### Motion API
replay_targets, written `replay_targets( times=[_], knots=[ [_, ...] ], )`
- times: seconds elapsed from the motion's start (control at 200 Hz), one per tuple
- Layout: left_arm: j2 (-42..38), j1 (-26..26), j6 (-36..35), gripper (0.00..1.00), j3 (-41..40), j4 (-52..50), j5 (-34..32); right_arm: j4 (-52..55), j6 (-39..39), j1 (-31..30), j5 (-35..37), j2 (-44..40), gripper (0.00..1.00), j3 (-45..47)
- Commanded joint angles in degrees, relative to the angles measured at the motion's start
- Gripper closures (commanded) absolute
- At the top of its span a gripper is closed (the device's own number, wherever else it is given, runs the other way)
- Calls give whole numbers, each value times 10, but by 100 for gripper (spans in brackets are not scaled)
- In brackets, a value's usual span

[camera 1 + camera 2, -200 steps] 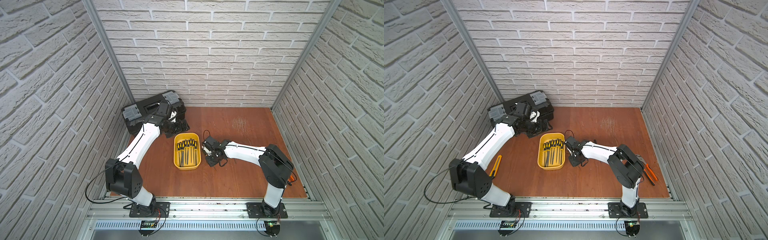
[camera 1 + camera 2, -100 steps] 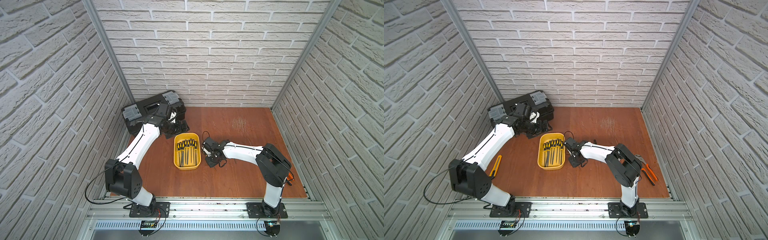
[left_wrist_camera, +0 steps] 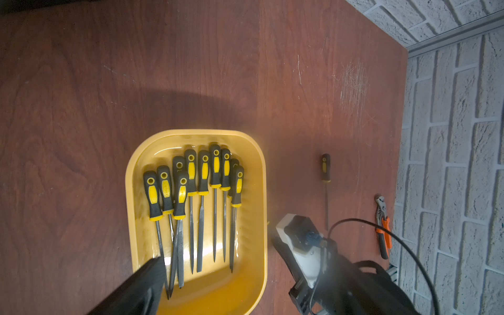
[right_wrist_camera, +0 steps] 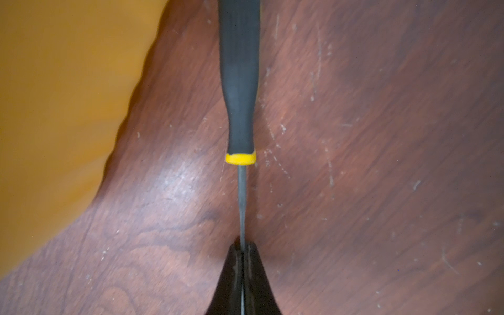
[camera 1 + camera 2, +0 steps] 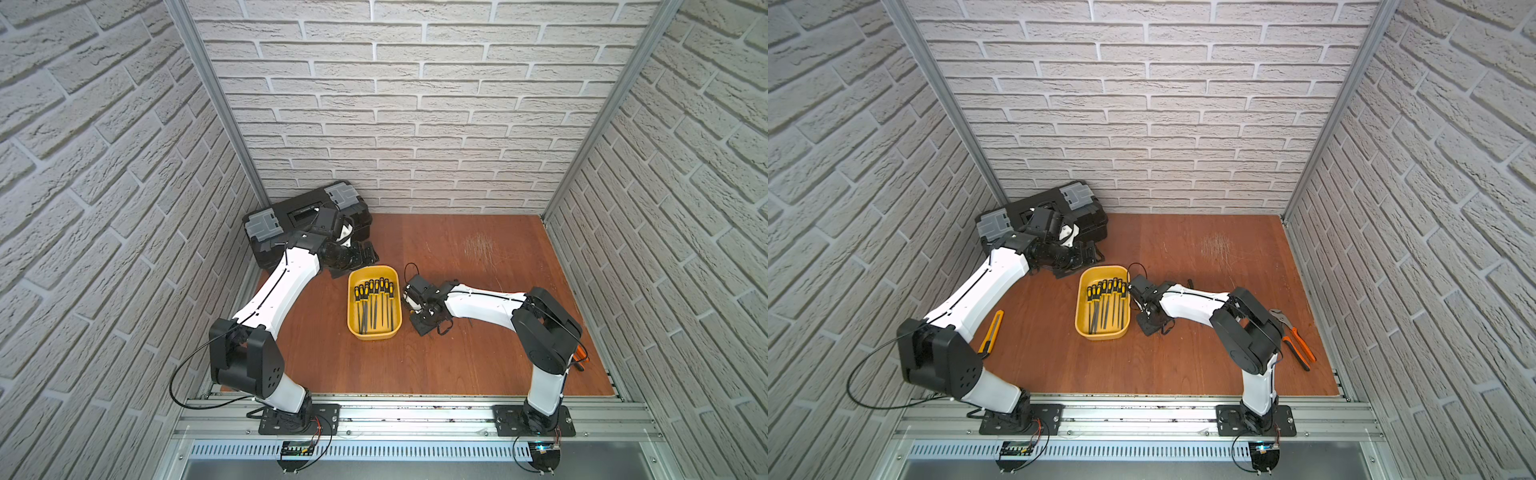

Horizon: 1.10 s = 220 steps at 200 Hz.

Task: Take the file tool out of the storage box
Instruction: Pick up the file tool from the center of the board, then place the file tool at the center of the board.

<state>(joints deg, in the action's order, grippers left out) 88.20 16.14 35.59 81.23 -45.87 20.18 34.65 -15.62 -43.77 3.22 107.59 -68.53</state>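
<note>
Right gripper (image 4: 242,246) newly tight on slim grey file (image 4: 240,109), black-and-yellow handle

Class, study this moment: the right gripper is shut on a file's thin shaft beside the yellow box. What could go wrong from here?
1. The right gripper pinches the file only on its thin shaft, away from the bulkier handle, so the file may pivot or slip when moved.
2. The storage box sits close alongside; a sideways swing could knock it.
</note>
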Motion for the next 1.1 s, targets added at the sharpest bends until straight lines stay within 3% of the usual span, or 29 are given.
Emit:
replay_targets(
  times=[0.0, 0.415, 1.095],
  knots=[
    [-16, -3, -6, 1, -9, 9, -1, 7, -14, -4, 15, 5, 97, -5],
    [-18, -3, -5, 1, -12, 12, 1, 20, -76, 27, 73, -39, 97, 19],
    [-21, -3, -3, 2, -15, 16, 5, 27, -120, 109, 93, -75, 97, 40]
  ],
)
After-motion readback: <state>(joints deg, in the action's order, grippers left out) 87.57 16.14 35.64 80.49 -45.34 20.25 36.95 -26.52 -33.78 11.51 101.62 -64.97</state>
